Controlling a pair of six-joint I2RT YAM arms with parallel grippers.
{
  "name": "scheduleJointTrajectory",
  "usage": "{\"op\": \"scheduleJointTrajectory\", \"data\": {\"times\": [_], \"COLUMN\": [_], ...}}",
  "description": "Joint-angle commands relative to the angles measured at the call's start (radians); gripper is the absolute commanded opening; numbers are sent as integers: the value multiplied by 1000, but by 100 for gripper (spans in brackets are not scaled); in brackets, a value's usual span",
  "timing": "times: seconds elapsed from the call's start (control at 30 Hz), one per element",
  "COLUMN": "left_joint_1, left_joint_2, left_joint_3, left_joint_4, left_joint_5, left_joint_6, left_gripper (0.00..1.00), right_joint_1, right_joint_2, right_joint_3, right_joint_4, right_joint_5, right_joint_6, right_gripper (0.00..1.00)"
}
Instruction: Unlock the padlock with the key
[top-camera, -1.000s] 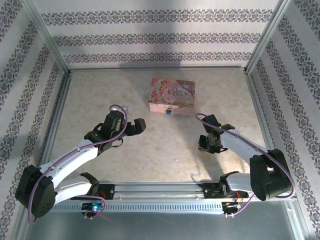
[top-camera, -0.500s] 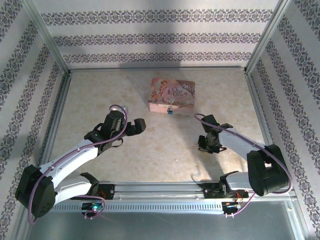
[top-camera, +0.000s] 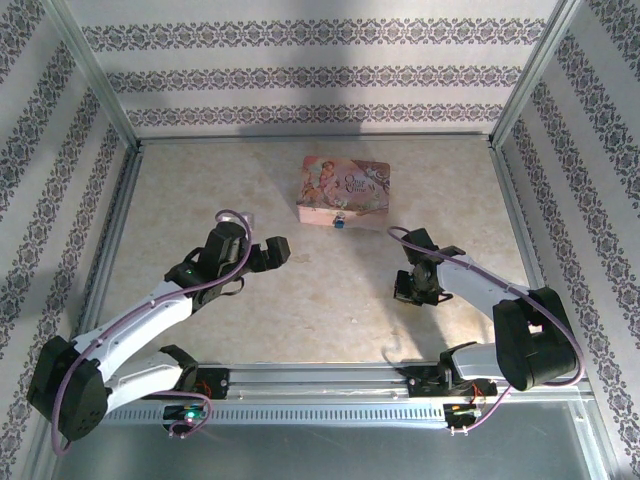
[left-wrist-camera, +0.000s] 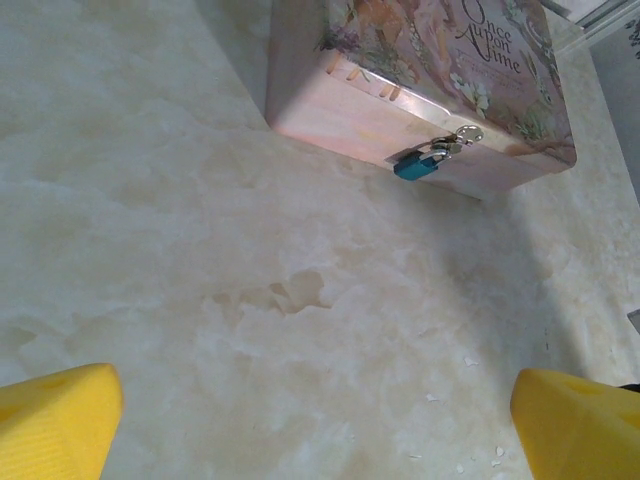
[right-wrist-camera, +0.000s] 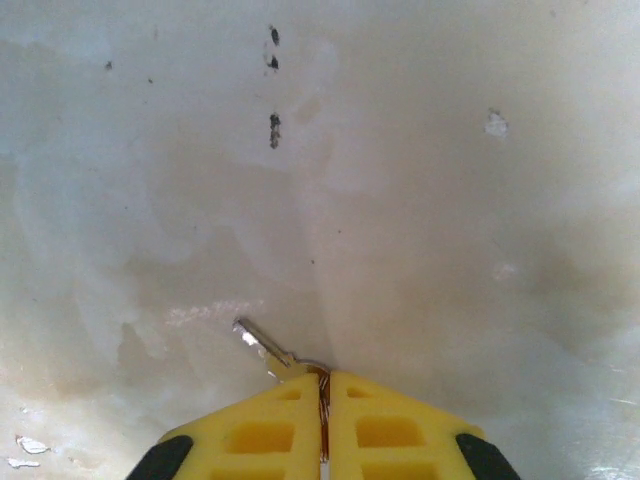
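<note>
- Right gripper (right-wrist-camera: 325, 388): closed on key (right-wrist-camera: 262, 343) head; blade juts left; low over tabletop (right-wrist-camera: 420, 150), right of centre.
- Left gripper (left-wrist-camera: 320, 430): fully spread, empty.
- Padlock (left-wrist-camera: 425, 163): hangs on tin (left-wrist-camera: 400, 60) front, near far edge.
- Handling: lift straight up, check pinch is firm, keep blade exposed, align squarely with padlock.

The key (right-wrist-camera: 262, 346) is hiding its bow between the pads of the right gripper (right-wrist-camera: 325, 385). The frame edge is cutting off the pink tin (left-wrist-camera: 430, 50). The padlock (top-camera: 341, 224) is showing too small for detail.
</note>
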Motion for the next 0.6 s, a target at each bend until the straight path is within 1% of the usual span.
{"op": "scheduleJointTrajectory", "data": {"times": [0.0, 0.07, 0.23, 0.33, 0.43, 0.57], "left_joint_1": [-1, -1, 1, 5, 16, 33], "left_joint_2": [-30, -45, -86, -109, -131, -164], "left_joint_3": [-6, -6, -15, -20, -21, -31], "left_joint_4": [-46, -55, -62, -54, -47, -25], "left_joint_5": [-34, -44, -55, -41, -15, 21], "left_joint_6": [18, 19, -1, -28, -72, -169], "left_gripper": [99, 99, 99, 99, 99, 99], "right_joint_1": [0, 1, 6, 11, 14, 18], "right_joint_2": [-1, -13, -65, -117, -181, -282], "right_joint_3": [-3, -8, -12, -18, -29, -50], "right_joint_4": [-11, -6, 12, 38, 78, 153], "right_joint_5": [-8, -14, -22, -54, -98, -159], "right_joint_6": [1, 2, -4, -9, 5, 54], "right_gripper": [3, 0, 0, 0, 0, 0]}}
